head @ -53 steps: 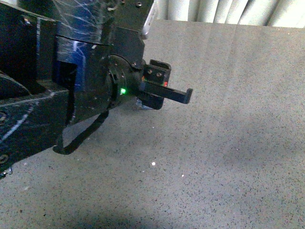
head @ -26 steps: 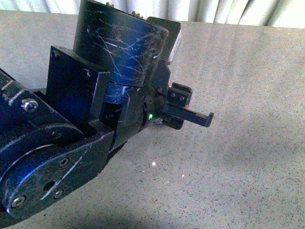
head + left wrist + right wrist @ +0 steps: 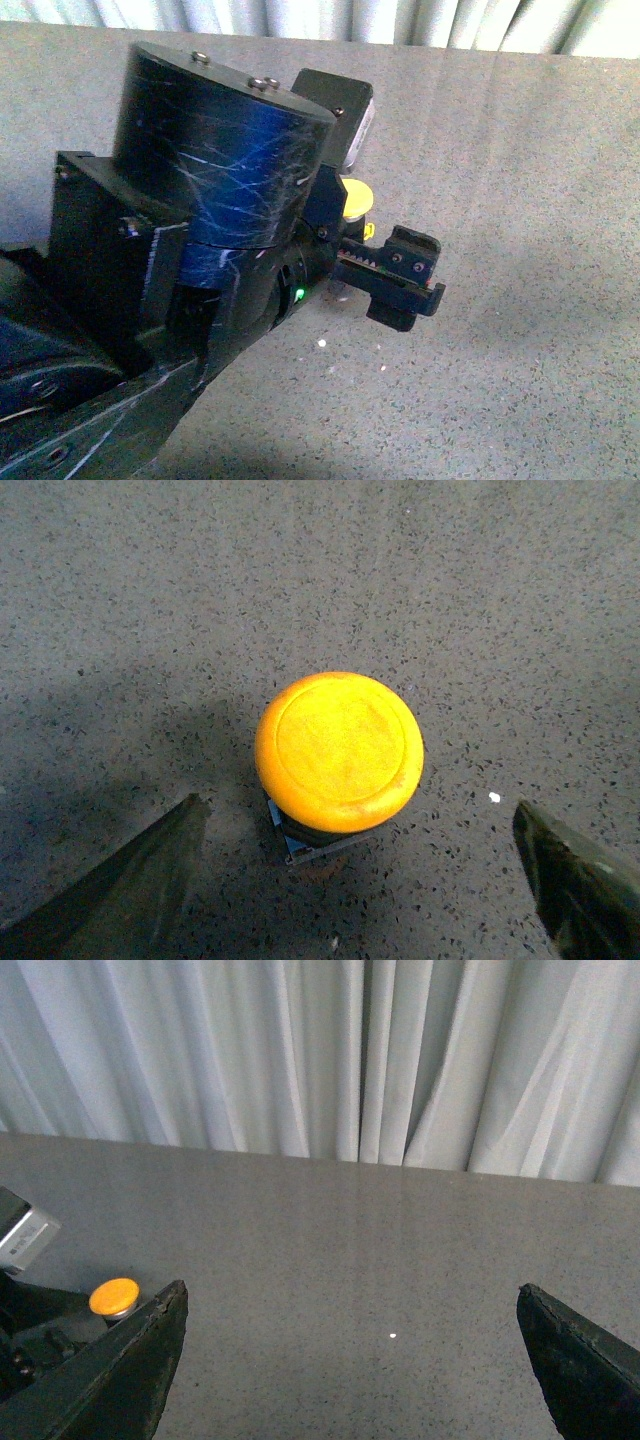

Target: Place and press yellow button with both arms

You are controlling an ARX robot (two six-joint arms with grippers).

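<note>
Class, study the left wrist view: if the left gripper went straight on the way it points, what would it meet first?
The left gripper would likely meet the button first, on its yellow cap, centred between its open jaws; the distance is unclear.

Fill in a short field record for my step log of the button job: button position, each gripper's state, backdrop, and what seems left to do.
yellow button: upright on the speckled table, held by nothing
left gripper: open, fingers on either side of the button, not touching
right gripper: open, empty, away from the button
backdrop: white curtain
left to do: likely the press
</note>
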